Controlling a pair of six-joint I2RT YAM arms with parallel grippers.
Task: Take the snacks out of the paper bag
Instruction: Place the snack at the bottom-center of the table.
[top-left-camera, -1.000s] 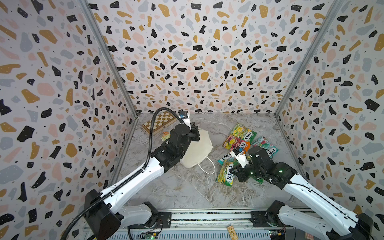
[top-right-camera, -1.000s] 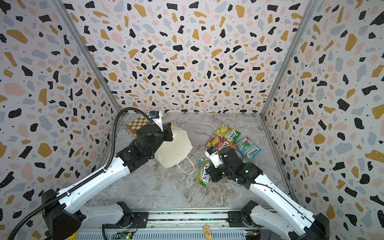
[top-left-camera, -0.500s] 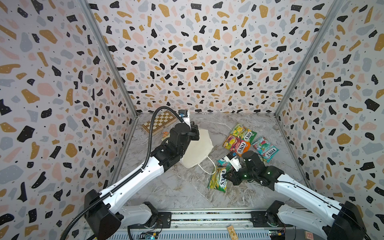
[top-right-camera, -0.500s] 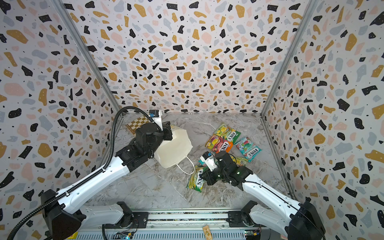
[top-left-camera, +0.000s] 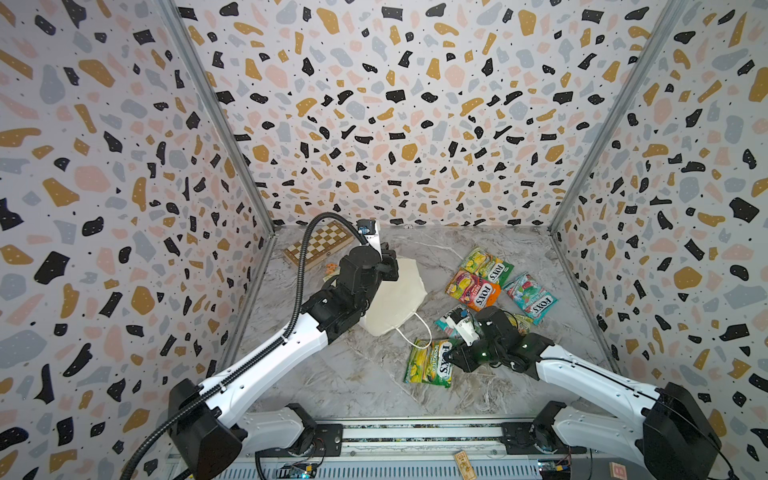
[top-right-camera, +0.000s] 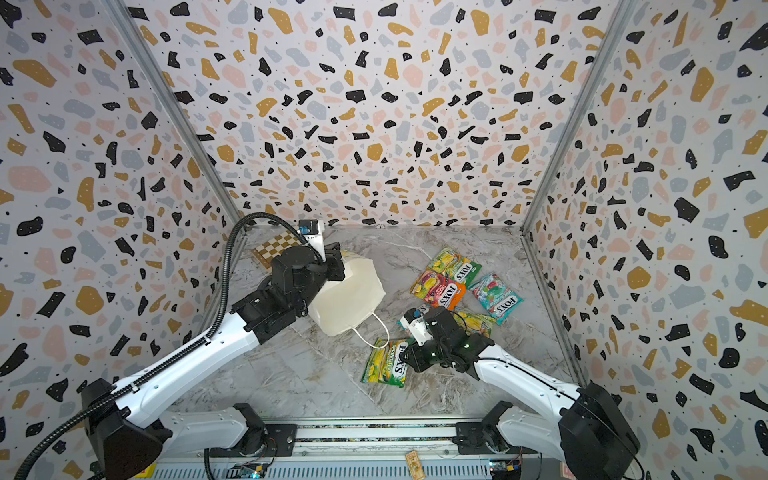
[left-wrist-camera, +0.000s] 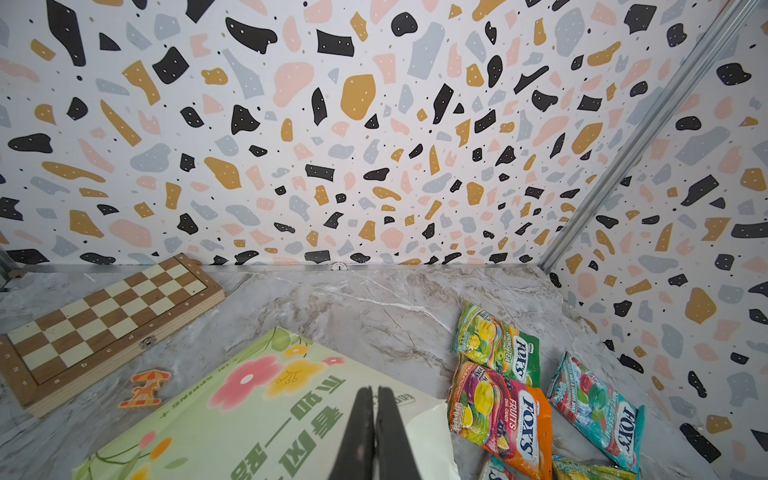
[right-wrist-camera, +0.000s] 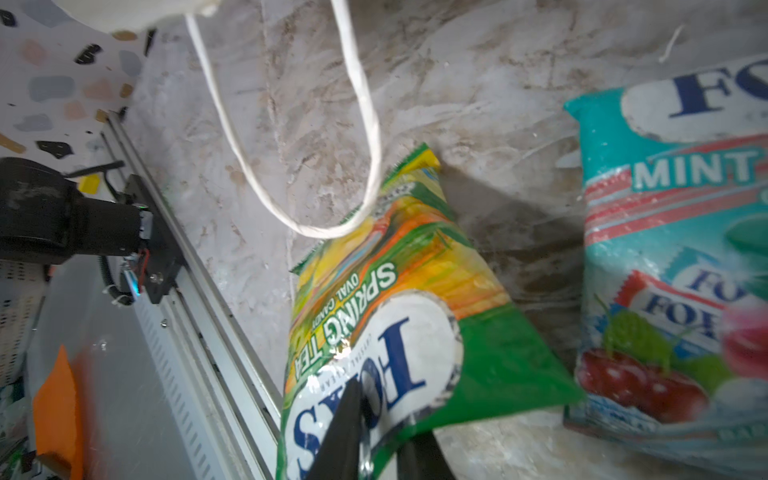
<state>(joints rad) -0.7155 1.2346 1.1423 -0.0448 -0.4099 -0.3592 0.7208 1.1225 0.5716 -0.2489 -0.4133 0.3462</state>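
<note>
Straddling one end of the green-yellow packet (right-wrist-camera: 374, 332), the right gripper (right-wrist-camera: 384, 419) has its fingers slightly parted, one across the FOX'S label, one below the packet's edge; whether they pinch it I cannot tell. The packet is raised off the marble table (top-left-camera: 353, 382) at the gripper's end, its opposite corner under the cord handle (right-wrist-camera: 365, 124). The left gripper (left-wrist-camera: 374, 392) is clamped tight on the paper bag (left-wrist-camera: 270, 415). The other snacks (top-left-camera: 478, 286) lie beyond.

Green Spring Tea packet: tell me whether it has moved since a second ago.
Yes. In a top view the green packet has moved toward the front rail, away from the orange packet.
</note>
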